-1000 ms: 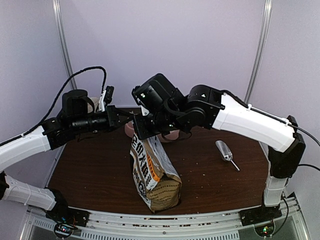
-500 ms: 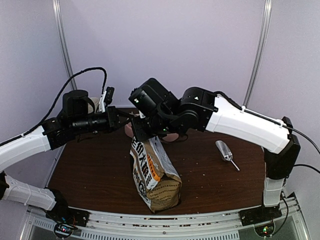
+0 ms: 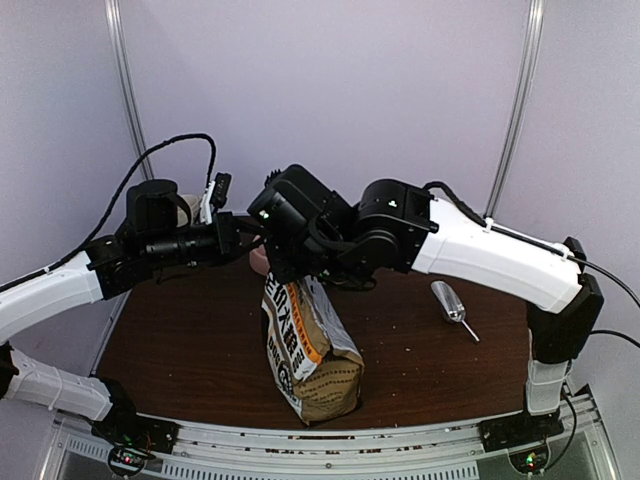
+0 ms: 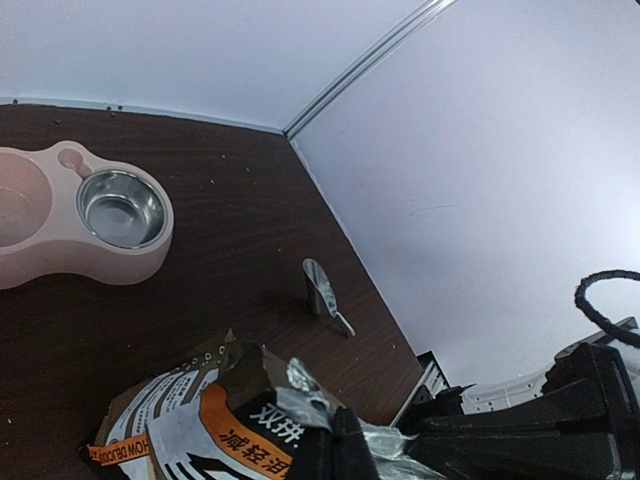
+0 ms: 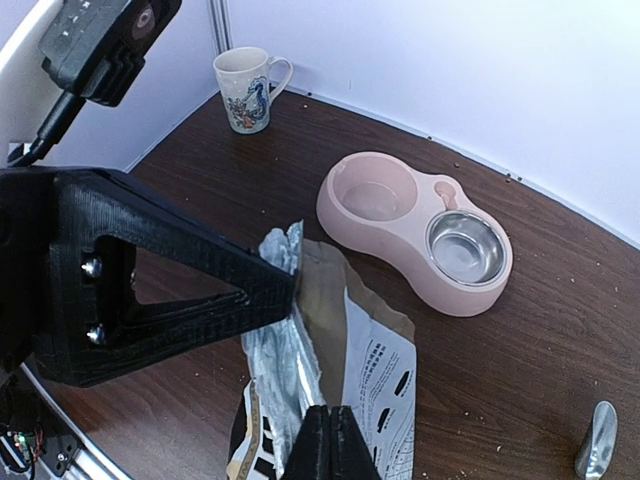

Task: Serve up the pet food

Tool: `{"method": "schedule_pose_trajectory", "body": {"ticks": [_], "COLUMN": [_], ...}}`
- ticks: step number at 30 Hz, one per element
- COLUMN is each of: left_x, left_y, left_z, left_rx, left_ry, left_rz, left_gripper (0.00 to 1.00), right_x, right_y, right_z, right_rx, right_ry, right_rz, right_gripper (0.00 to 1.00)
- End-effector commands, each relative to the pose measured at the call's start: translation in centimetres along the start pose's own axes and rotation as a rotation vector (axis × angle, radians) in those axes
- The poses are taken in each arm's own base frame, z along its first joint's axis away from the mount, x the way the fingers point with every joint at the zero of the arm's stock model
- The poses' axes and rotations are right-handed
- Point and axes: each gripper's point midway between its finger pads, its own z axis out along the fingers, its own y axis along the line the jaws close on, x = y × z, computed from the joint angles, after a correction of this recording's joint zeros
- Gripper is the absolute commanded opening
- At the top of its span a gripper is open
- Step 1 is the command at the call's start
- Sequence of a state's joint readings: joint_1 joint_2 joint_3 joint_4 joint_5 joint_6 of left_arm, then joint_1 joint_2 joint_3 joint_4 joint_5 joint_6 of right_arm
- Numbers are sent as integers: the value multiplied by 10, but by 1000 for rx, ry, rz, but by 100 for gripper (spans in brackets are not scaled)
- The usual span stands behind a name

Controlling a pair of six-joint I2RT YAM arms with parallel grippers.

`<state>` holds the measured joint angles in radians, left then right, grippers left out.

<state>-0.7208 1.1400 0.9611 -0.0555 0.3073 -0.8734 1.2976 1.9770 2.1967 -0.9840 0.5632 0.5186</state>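
A tan paper bag (image 3: pixel 310 350) with a white printed label stands upright mid-table. Its torn top shows silver foil lining (image 5: pixel 285 345). My left gripper (image 3: pixel 258 232) comes in from the left and is shut on one side of the bag's top edge (image 4: pixel 300 385). From above, my right gripper (image 5: pixel 328 412) is shut on the opposite lip, and the two sides of the mouth stand a little apart. The pet food is hidden; the mouth shows only foil and paper. The pink double bowl (image 5: pixel 395 245) lies behind the bag with both cups empty.
A metal scoop (image 3: pixel 450 302) lies on the table right of the bag. A printed mug (image 5: pixel 245 78) stands at the far left corner. Small crumbs dot the dark wood table (image 3: pixel 190 340). Purple walls close in behind.
My right arm has shifted slightly up over the bag, and its jaws have closed on the bag's lip. The left arm and the bag's base have stayed put.
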Motion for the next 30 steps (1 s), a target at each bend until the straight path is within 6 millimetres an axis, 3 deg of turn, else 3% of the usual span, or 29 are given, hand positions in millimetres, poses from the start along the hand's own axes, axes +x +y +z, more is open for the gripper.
{"method": "schedule_pose_trajectory", "body": {"ticks": [1, 14, 17, 20, 25, 30], "left_x": [-12, -9, -8, -7, -5, -2], "left_y": [-5, 0, -3, -25, -58, -57], "left_z": [-3, -7, -7, -8, -13, -9], "left_rx": [10, -3, 12, 113, 190, 180], "left_ry": [-42, -50, -42, -27, -15, -1], "left_rz": [31, 43, 52, 111, 211, 208], "left_gripper": [0, 0, 0, 0, 0, 0], "right_x": [1, 10, 8, -3, -24, -31], "right_y": [-44, -45, -29, -6, 11, 10], "right_z": [0, 6, 4, -7, -27, -30], "right_rx": [204, 179, 77, -81, -221, -228], "right_ry": [-3, 41, 59, 49, 2, -19], "right_rz": [-90, -61, -48, -24, 28, 33], "right_gripper": [0, 0, 0, 0, 20, 26]}}
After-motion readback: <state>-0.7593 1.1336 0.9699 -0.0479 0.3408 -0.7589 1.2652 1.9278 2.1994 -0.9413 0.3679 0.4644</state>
